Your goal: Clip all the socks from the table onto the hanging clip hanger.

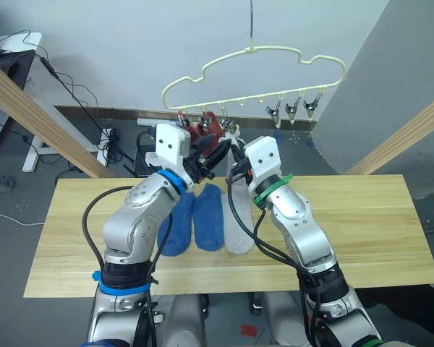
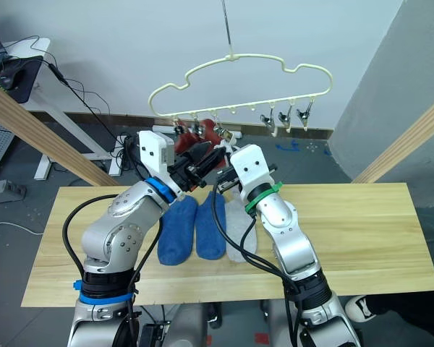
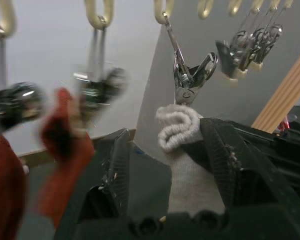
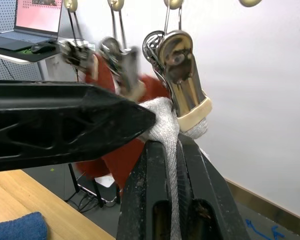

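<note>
Beneath the clip hanger [image 1: 254,69], two red socks [image 1: 202,132] hung partly hidden. Left gripper [image 3: 165,160] stood with jaws apart around a grey sock [image 4: 162,117]; right gripper [image 4: 172,150] was clamped on it below a metal clip [image 3: 187,80]. Two blue socks [image 1: 195,217] and another grey sock [image 1: 235,231] lay on the table [image 1: 362,217].

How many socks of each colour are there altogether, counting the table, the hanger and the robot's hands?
Blue knit socks: 2
Light grey knit socks: 2
Brick red knit socks: 2
Total: 6
</note>
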You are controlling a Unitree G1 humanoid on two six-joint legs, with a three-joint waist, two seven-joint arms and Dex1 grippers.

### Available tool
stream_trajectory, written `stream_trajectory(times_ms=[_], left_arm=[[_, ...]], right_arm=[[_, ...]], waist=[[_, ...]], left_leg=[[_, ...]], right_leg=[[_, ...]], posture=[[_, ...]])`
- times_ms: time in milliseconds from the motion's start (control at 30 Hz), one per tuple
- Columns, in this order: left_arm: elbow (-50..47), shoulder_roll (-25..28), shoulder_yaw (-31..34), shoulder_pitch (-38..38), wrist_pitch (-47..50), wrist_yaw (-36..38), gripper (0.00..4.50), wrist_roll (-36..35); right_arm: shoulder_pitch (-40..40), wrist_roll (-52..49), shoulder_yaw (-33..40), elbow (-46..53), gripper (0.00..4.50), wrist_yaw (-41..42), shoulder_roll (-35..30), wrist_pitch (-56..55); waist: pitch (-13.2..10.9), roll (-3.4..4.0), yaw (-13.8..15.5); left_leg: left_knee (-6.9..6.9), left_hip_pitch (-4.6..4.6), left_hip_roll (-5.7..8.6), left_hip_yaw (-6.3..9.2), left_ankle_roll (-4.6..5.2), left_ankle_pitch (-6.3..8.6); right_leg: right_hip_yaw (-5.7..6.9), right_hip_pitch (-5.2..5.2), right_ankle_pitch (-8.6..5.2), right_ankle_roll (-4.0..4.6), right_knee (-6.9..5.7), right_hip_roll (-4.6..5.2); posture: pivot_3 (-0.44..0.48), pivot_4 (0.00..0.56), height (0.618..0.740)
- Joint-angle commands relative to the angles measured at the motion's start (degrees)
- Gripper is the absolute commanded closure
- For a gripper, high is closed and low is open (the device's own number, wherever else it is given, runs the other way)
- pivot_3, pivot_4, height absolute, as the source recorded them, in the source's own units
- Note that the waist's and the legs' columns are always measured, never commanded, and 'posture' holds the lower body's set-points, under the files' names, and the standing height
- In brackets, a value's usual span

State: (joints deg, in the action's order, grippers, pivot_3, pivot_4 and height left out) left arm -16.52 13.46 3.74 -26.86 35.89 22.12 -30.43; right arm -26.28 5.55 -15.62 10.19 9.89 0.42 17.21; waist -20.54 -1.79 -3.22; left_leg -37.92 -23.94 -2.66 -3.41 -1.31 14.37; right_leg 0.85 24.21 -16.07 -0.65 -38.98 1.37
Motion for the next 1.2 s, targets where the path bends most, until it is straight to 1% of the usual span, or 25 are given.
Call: stream_trajectory(times_ms=[33, 467, 700, 867, 933, 967, 1067, 1167, 1200], left_arm=[[-3.2, 0.5, -0.1, 0.4, -0.4, 1.2, 2.11, -1.2], [-3.7, 1.4, -0.6, 1.1, -1.2, 2.3, 2.11, -0.7], [-4.4, 2.5, -1.9, 2.5, -1.2, 3.0, 2.11, 0.0], [-4.5, 2.6, -1.7, 2.3, -1.2, 2.9, 2.11, -0.1], [-4.5, 2.6, -1.7, 2.3, -1.1, 2.8, 2.07, -0.1], [-4.5, 2.6, -1.6, 2.3, -1.1, 2.8, 2.07, -0.1], [-4.3, 2.8, -1.4, 2.2, -1.2, 2.9, 2.07, -0.2], [-4.4, 3.0, -1.3, 2.4, -1.1, 3.0, 2.07, -0.3], [-4.4, 3.1, -1.2, 2.4, -1.1, 3.0, 2.07, -0.4]], right_arm=[[-0.6, -0.1, 0.2, 1.6, 4.5, -0.1, 0.6, -1.6], [-0.1, -0.2, 0.5, 1.4, 4.5, 0.2, 0.4, -0.5], [1.7, -1.9, 1.1, 2.0, 4.5, 0.1, 1.8, 2.3], [2.0, -3.1, 1.4, 2.5, 4.5, 0.4, 2.3, 1.0], [2.1, -3.2, 1.6, 2.6, 3.93, -0.1, 2.4, 0.6], [2.1, -3.3, 1.6, 2.7, 3.72, 0.0, 2.4, 0.8], [2.0, -2.9, 1.4, 3.1, 2.57, 0.3, 2.0, 1.1], [2.3, -2.6, 1.1, 3.7, 1.53, 0.7, 1.5, 1.6], [2.4, -2.6, 1.1, 3.9, 1.53, 0.8, 1.3, 1.7]], waist=[[0.0, 0.0, 0.0], [0.0, 0.0, 0.0], [0.0, 0.0, 0.0], [0.0, 0.0, 0.0], [0.0, 0.0, 0.0], [0.0, 0.0, 0.0], [0.0, 0.0, 0.0], [0.0, 0.0, 0.0], [0.0, 0.0, 0.0]], left_leg=[[0.0, 0.0, 0.0, 0.0, 0.0, 0.0], [0.0, 0.0, -0.01, 0.01, 0.0, 0.0], [0.01, 0.01, -0.01, 0.01, 0.0, 0.0], [0.01, 0.01, -0.01, 0.01, 0.01, 0.0], [0.01, 0.01, -0.01, 0.01, 0.0, 0.0], [0.02, 0.01, -0.01, 0.01, 0.0, 0.0], [0.02, 0.0, -0.01, 0.01, 0.0, 0.0], [0.02, 0.01, -0.01, 0.01, 0.01, 0.0], [0.02, 0.01, -0.01, 0.02, 0.01, 0.0]], right_leg=[[0.0, 0.0, 0.0, 0.0, 0.0, 0.0], [0.01, 0.0, 0.0, 0.0, -0.01, 0.0], [0.0, 0.0, 0.0, 0.01, -0.02, 0.0], [0.0, 0.0, 0.0, 0.01, -0.02, 0.0], [0.0, 0.0, 0.0, 0.0, -0.02, 0.0], [0.0, 0.0, 0.0, 0.0, -0.01, 0.0], [0.0, 0.0, 0.0, 0.0, -0.01, 0.0], [0.0, 0.0, 0.0, 0.0, -0.01, 0.0], [0.0, 0.0, 0.0, 0.0, -0.01, 0.0]], posture=[[-0.117, 0.356, 0.74], [-0.117, 0.359, 0.74], [-0.115, 0.365, 0.74], [-0.114, 0.365, 0.74], [-0.114, 0.366, 0.74], [-0.114, 0.366, 0.74], [-0.115, 0.367, 0.74], [-0.115, 0.369, 0.74], [-0.115, 0.369, 0.74]])
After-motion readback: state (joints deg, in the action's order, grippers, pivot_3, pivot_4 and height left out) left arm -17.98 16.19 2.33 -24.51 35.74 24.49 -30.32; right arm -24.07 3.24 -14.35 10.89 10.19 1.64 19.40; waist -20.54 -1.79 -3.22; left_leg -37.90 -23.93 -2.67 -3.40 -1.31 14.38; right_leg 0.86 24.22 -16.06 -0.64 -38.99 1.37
